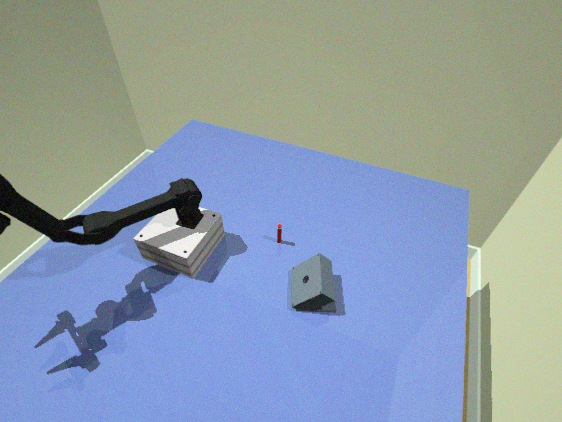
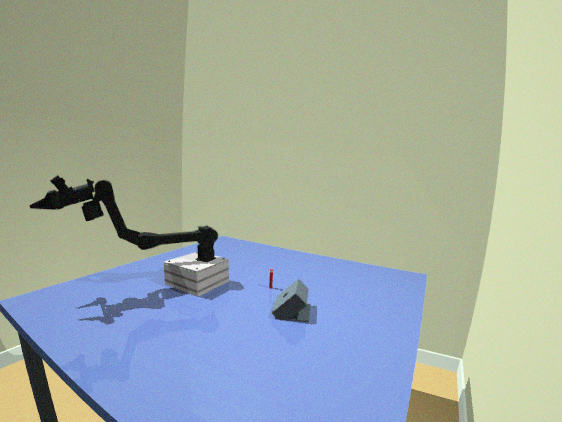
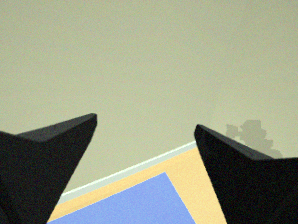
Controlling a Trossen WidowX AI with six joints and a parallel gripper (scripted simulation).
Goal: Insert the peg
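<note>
A thin red peg (image 1: pixel 279 234) (image 2: pixel 271 279) stands upright on the blue table, between the robot's base and the panel block. The grey sloped panel block (image 1: pixel 320 287) (image 2: pixel 295 301) sits on the table. Its tilted face has one dark hole (image 1: pixel 306 279) (image 2: pixel 286 295); the hole's exact shape is too small to tell. My gripper (image 3: pixel 147 124) (image 2: pixel 31 206) is open and empty, its two fingertips wide apart in the wrist view. It is high up at the far left of the exterior view, far from the peg and the panel, and out of frame in the top view.
The arm stands on a pale layered base block (image 1: pixel 175 245) (image 2: pixel 197 277) to the left of the peg. The blue table (image 1: pixel 350 360) (image 2: pixel 325 370) ends at the right and the back. The wrist view shows a wall, a strip of floor and a table corner (image 3: pixel 150 197).
</note>
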